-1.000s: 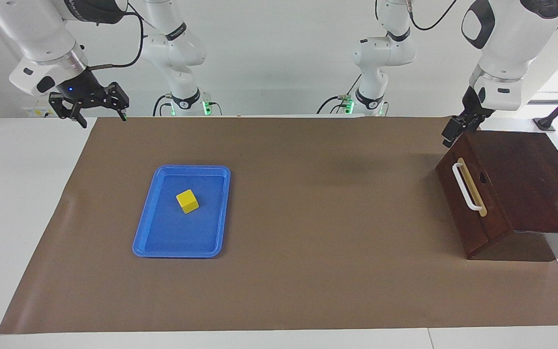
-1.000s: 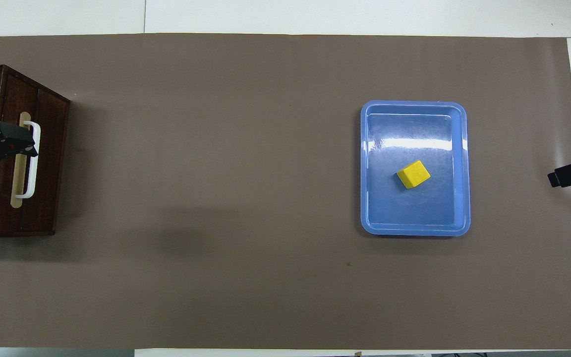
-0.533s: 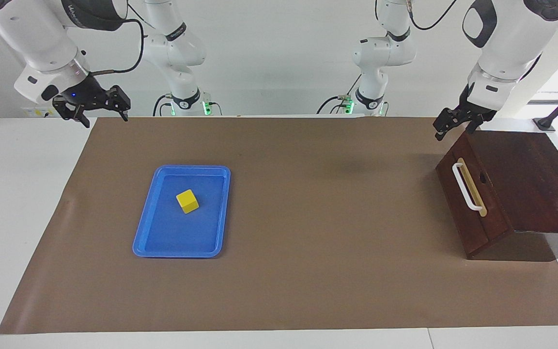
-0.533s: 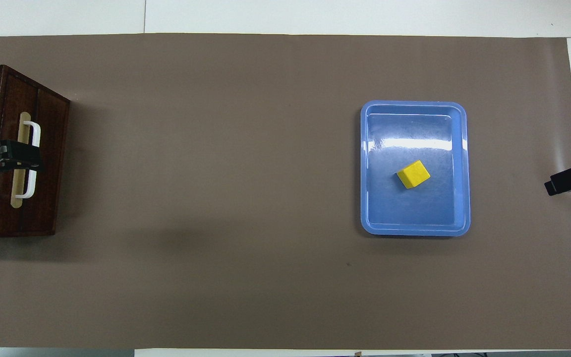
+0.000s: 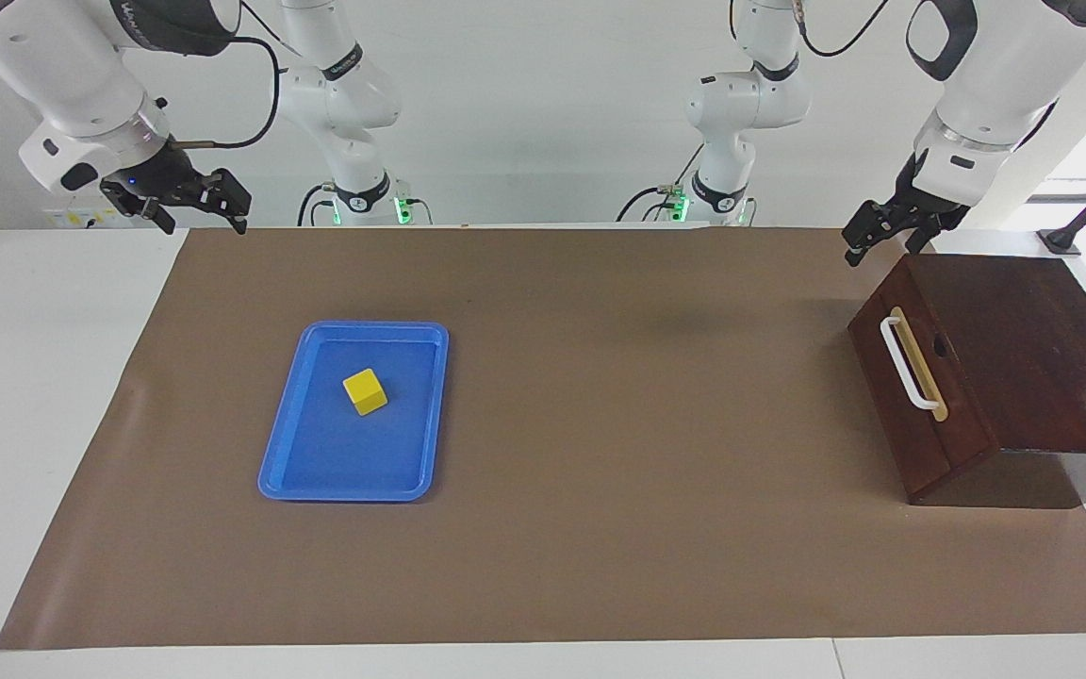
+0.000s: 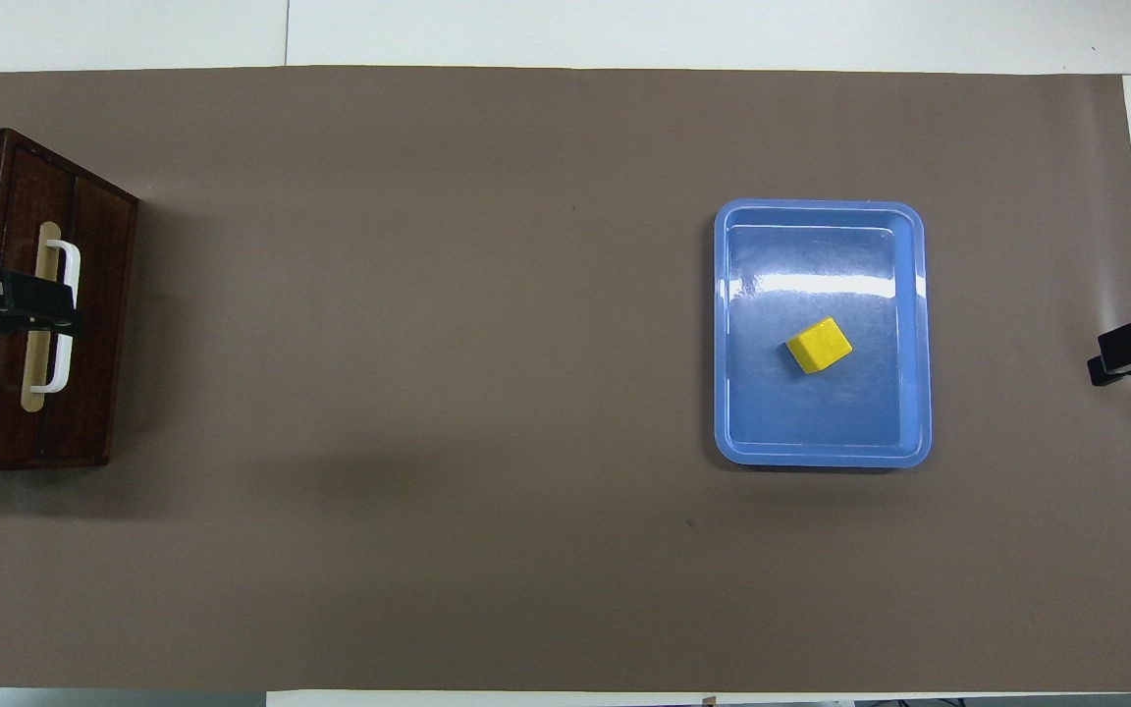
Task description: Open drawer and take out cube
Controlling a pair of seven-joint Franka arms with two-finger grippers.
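Both hands sit up in the air — left hand (image 5: 878, 240) over the drawer handle, right hand (image 5: 194, 212) spread wide over the middle of the surface (image 5: 600, 528) edge at its own end. Drawer (image 5: 915, 391) shut; cube (image 5: 365, 391) in the blue tray (image 5: 288, 476) mid-surface. The left's grip is open and empty.

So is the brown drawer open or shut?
Shut. The drawer front sits flush with its dark box, no pale inside showing. The cube lies in the blue tray.

glossy blue plastic tray (image 6: 723, 334); dark grained wooden drawer (image 5: 920, 415); matt brown mat (image 5: 600, 471)
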